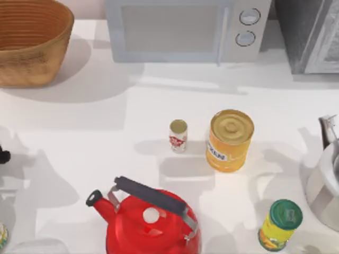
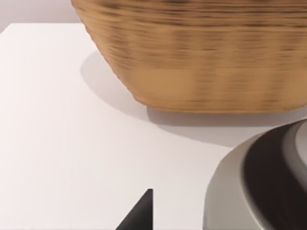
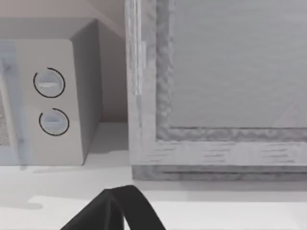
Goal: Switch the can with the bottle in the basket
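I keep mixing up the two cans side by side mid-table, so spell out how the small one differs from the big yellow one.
The can is far smaller and slimmer than the yellow can. It wears a white-and-red label; the yellow can has an orange-yellow wall with a blue-and-white label. The can's top is pale gold, the yellow can's a deeper gold with rings. Both stand upright on the table, apart.

White microwave [image 3: 48,100] with two round dials [image 3: 49,82], grey framed cabinet [image 3: 216,96] beside it, white table [image 3: 230,206], dark gripper [image 3: 120,211] tip

Woven wicker basket [image 1: 32,47], glossy kettle [image 1: 151,225]
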Available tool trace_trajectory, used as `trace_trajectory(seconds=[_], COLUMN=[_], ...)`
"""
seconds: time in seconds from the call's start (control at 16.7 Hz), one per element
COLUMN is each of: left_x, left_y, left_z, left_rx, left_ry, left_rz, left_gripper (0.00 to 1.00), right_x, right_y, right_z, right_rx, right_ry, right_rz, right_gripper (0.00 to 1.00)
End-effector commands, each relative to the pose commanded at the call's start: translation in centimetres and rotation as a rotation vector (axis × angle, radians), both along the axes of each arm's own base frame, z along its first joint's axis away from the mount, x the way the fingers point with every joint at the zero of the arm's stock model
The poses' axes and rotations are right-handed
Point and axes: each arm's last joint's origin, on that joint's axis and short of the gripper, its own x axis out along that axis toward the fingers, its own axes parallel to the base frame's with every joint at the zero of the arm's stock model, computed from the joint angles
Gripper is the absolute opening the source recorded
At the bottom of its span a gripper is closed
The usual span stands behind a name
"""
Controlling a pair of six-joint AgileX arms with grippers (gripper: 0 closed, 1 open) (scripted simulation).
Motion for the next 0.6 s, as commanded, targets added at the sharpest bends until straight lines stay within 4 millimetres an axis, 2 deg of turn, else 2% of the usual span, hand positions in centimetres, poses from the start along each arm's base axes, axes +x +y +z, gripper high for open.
trace_trajectory(seconds=[0.42,0.6], left_x=[0.00,0.00], left_y=[0.00,0.00], left_z=[0.00,0.00], left_rx=[0.000,0.000], left_ry=[0.000,0.000], left_rz=[0.000,0.000], left_gripper=[0.02,0.00], right_x=[0.00,0.00], right_y=[0.00,0.00], right_z=[0.00,0.00], right_rx=[0.000,0.000], right_ry=[0.000,0.000], right_rz=[0.000,0.000], right_gripper=[1.00,1.00])
